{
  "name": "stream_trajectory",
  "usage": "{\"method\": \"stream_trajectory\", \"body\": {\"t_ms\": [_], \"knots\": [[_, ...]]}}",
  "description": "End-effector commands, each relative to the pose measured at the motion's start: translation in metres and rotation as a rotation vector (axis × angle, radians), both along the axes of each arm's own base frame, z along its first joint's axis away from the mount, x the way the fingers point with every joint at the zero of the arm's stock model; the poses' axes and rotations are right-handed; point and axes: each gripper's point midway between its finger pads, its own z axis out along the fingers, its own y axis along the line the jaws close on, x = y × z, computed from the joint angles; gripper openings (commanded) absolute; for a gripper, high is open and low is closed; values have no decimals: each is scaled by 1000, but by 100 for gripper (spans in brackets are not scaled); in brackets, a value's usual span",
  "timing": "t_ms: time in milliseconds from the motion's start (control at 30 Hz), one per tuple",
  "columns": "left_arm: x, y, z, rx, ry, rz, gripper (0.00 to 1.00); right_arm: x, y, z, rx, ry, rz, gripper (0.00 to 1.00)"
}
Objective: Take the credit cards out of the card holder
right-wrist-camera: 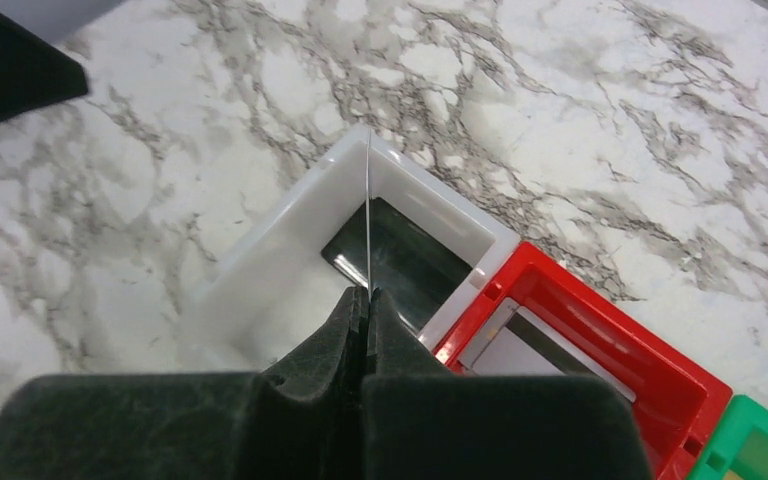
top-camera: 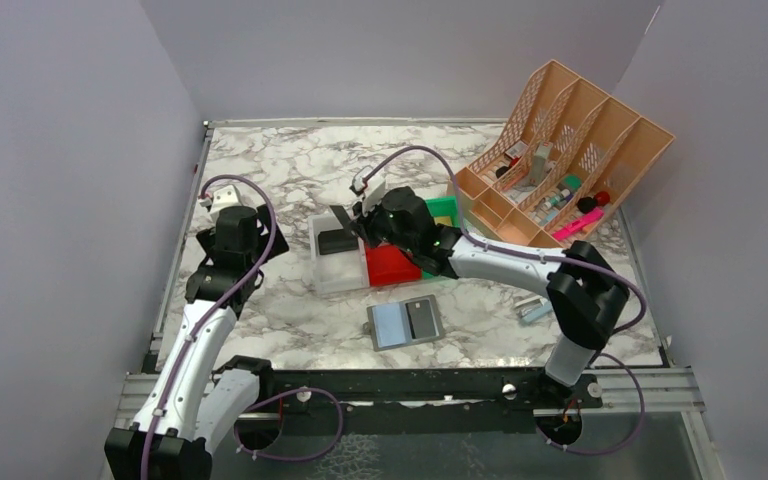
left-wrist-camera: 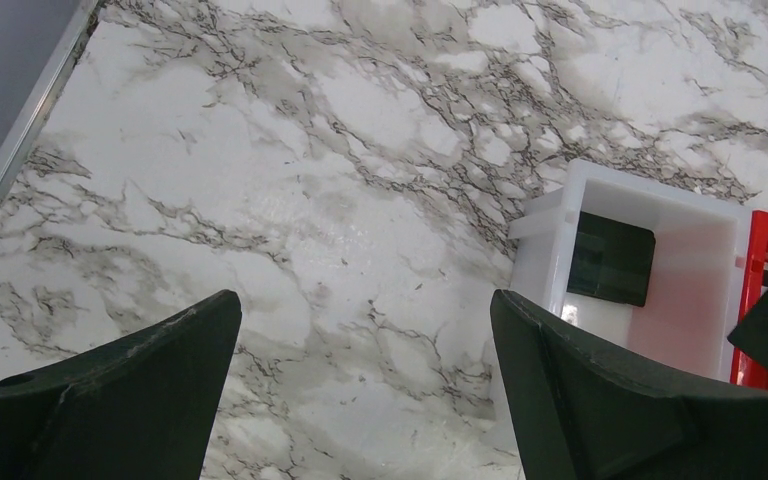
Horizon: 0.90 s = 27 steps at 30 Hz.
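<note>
Risk: right claw (right-wrist-camera: pixel 365 300), shut on a credit card (right-wrist-camera: pixel 369 215) edge-on over the white bin (right-wrist-camera: pixel 270 250), could drop it onto the rim. Meanwhile the left claw (left-wrist-camera: pixel 365 315) gapes empty; card holder (top-camera: pixel 405 323) lies open near the table (top-camera: pixel 260 330) front edge.

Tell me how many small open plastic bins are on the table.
3: white bin at mid-table, red bin against its right side, green bin past the red, partly hidden by the right arm; more could hide under it.
</note>
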Motion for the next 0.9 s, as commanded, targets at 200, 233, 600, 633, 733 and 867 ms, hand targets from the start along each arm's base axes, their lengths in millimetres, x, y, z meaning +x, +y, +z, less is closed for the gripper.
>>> {"method": "stream_trajectory", "body": {"t_ms": [200,233,600,633,733,867], "knots": [[2,8,11,-17,-64,54,99,23,15,-38,-289,-189,-22,1],[1,8,12,-17,-68,56,99,24,18,-40,-305,-199,-12,1],[1,7,13,-25,-76,53,99,27,29,-74,-533,-356,97,1],[1,7,12,-25,-74,48,99,28,29,-76,-547,-369,104,1],[1,5,13,-27,-77,35,99,29,30,-81,-594,-421,136,1],[2,1,12,-29,-75,10,99,34,32,-84,-663,-462,157,1]]}}
